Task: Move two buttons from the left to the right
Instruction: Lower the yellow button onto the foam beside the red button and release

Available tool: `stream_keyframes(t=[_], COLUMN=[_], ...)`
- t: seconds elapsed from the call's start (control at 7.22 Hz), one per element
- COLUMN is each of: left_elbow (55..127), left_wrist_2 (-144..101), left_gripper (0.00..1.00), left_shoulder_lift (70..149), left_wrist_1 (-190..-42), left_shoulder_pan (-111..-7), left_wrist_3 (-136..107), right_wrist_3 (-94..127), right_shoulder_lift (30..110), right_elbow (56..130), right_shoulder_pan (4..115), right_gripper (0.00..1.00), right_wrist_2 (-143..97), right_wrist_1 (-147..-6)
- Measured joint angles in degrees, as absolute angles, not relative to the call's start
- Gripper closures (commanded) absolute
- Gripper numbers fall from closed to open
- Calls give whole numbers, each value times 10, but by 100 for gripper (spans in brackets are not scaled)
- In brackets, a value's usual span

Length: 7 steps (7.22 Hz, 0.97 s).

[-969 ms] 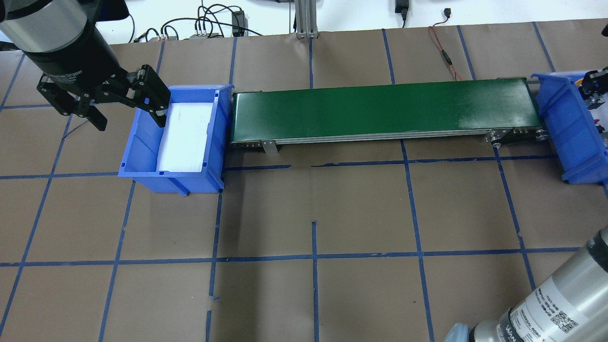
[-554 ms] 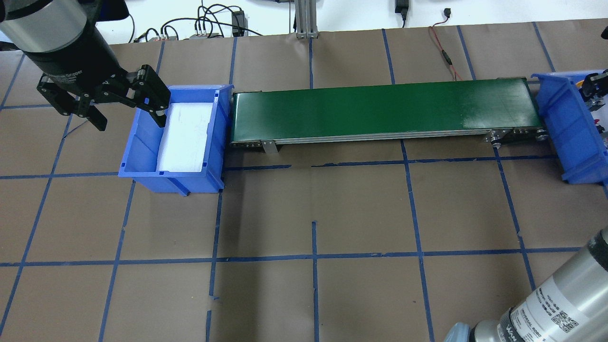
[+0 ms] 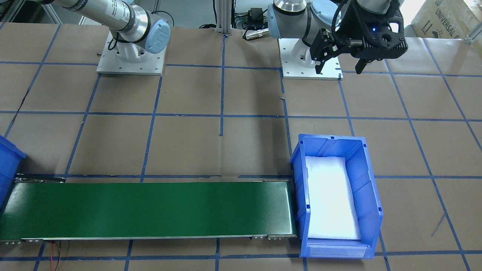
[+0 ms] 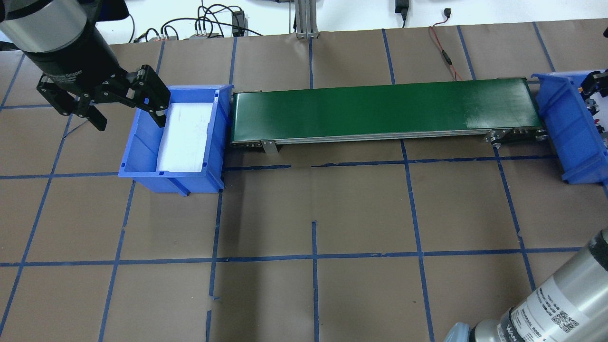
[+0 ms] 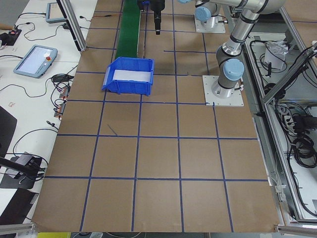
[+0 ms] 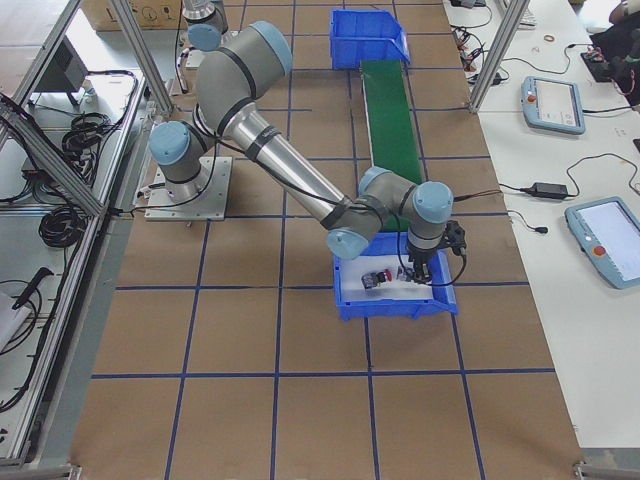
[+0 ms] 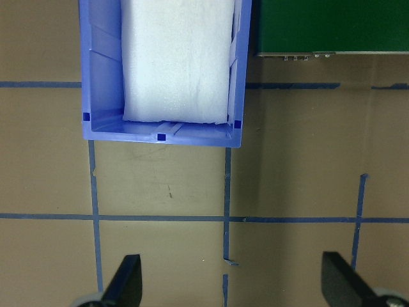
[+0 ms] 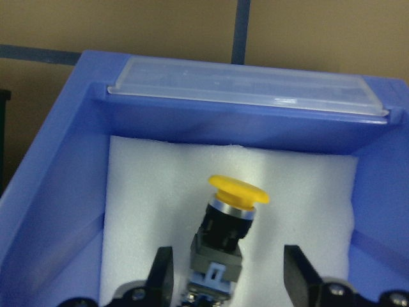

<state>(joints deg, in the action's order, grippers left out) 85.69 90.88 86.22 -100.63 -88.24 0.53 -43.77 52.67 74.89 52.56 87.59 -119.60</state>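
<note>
Two of two in right bin (image 8: 61, 192): yellow button (image 8: 231, 214) is lying on white foam (image 8: 144, 204), red button (image 6: 374, 280) just beside.
My right gripper (image 8: 228, 265) is straddling it, fingers wide, untouching; I am judging a straight lift safest, clear of bin walls. Left gripper (image 7: 230, 272) is hanging wide, empty, near left bin (image 7: 102, 83).

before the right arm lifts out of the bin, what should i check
1. Yellow button lies on the foam in the right bin: ok.
2. Right gripper open, fingers apart from the button: ok.
3. Red button also in that bin: ok, though small in the right side view.
4. Left bin holds no button: ok.
5. No button on the belt: ok.
6. Left gripper open, holding nothing: ok.
</note>
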Motion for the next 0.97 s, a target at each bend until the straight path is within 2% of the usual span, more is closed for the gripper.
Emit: stream_keyframes(t=[0.28, 0.55, 0.69, 0.97], left_elbow=[857, 857, 857, 857], left_wrist_2=[909, 909, 909, 909], left_gripper=[0, 0, 0, 0], left_shoulder_lift=[862, 862, 862, 862], left_wrist_1=[-1006, -1006, -1006, -1006], left_shoulder_pan=[-882, -882, -882, -882], left_wrist_3=[5, 5, 5, 5], right_wrist_3=[-436, -431, -427, -408], right_shoulder_lift=[561, 624, 651, 696], right_elbow=[750, 761, 765, 769], right_shoulder_pan=[526, 526, 526, 529], right_gripper=[17, 9, 1, 0], right_wrist_2=[875, 874, 874, 874], right_wrist_1=[-1179, -1127, -1101, -1054])
